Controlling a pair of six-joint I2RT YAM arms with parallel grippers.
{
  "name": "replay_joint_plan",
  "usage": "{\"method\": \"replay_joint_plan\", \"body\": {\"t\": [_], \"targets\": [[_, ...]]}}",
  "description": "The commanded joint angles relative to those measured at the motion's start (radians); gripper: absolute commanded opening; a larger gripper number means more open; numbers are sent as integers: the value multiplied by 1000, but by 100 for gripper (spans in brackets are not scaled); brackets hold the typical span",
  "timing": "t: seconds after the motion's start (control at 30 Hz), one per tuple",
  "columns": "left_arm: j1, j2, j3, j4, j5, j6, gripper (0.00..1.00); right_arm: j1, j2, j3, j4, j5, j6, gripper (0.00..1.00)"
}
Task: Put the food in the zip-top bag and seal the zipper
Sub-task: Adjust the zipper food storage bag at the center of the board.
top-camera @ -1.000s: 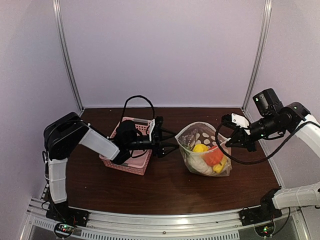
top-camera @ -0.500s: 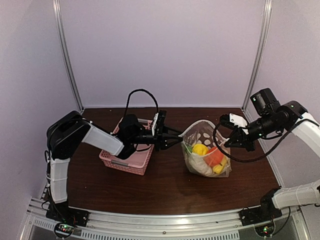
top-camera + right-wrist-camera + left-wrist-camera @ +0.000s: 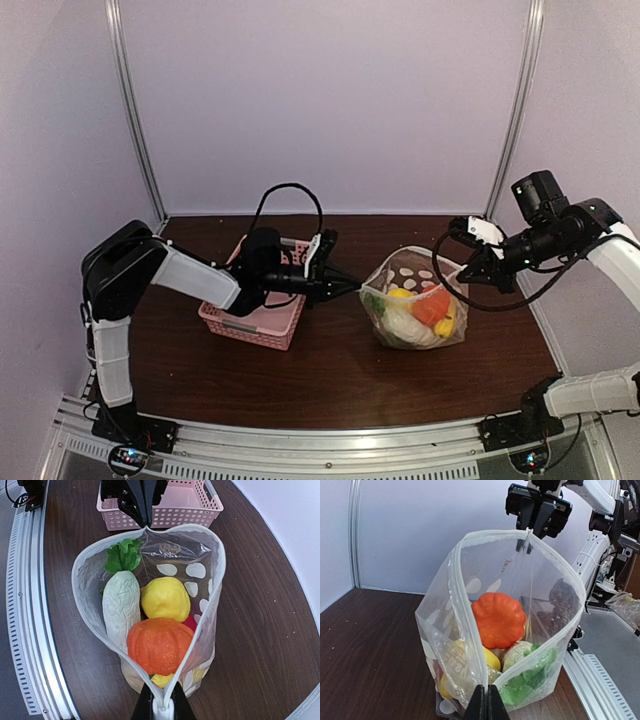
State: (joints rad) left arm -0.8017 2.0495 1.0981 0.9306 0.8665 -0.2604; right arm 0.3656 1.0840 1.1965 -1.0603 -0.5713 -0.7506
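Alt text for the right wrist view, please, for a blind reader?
An open dotted bag of toy food stands on a dark table, its rim pinched by the right claw near and the left claw opposite; pink basket behind.

Tally.
- Clear soft-plastic zip-top bag with white polka dots (image 3: 200,572): 1.
- White plastic zipper strip (image 3: 74,577) along its rim: 1.
- Toy food visible inside the bag: 5 pieces.
  - ribbed orange plastic pumpkin (image 3: 159,650): 1
  - white plastic radish with green leaves (image 3: 121,607): 1
  - yellow pieces: 2, the round yellow plastic fruit (image 3: 165,599) and the lower yellow piece (image 3: 162,680)
  - red piece (image 3: 189,622), mostly hidden: 1
  - Any further pieces underneath: cannot tell.
- Pink lattice plastic basket (image 3: 250,322): 1.
- Black end effectors: 2, left end effector (image 3: 357,287) and right end effector (image 3: 462,279).
- Dark wood counter (image 3: 300,380): 1.
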Motion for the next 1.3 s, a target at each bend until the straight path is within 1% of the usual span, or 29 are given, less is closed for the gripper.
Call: {"method": "replay_joint_plan", "body": {"t": [0.0,0.07,0.27,0.47,0.57,0.63,0.8,0.93,1.07,1.13,1.2,1.23,1.27], "targets": [[21,-150,-60,-118,-37,87,0,-61,-15,52,-54,18,-64,0],[21,-203,-62,-211,-54,145,0,-74,-13,60,-70,23,-84,0],[21,-329,-12,-428,-77,226,0,-81,-4,67,-78,35,-100,0],[21,-381,43,-657,-109,313,0,-86,-6,73,-74,24,-100,0],[18,-387,52,-702,-119,318,0,-88,-9,76,-72,-6,-95,0],[9,-400,53,-735,-128,364,0,-87,-3,66,-81,-45,-106,0],[6,-382,69,-835,-139,454,0,-88,19,70,-120,-36,-130,0],[6,-396,57,-833,-136,430,0,-88,-3,59,-115,-20,-136,0],[4,-415,67,-835,-181,409,0,-87,4,58,-125,-32,-147,0],[-15,-430,70,-813,-215,422,30,-80,19,57,-145,-41,-157,0],[-69,-450,57,-743,-256,488,50,-72,42,60,-171,-55,-169,0],[-102,-443,57,-699,-320,514,62,-70,52,62,-180,-63,-173,0],[-133,-427,71,-664,-353,533,71,-68,59,66,-183,-70,-175,0]]}}
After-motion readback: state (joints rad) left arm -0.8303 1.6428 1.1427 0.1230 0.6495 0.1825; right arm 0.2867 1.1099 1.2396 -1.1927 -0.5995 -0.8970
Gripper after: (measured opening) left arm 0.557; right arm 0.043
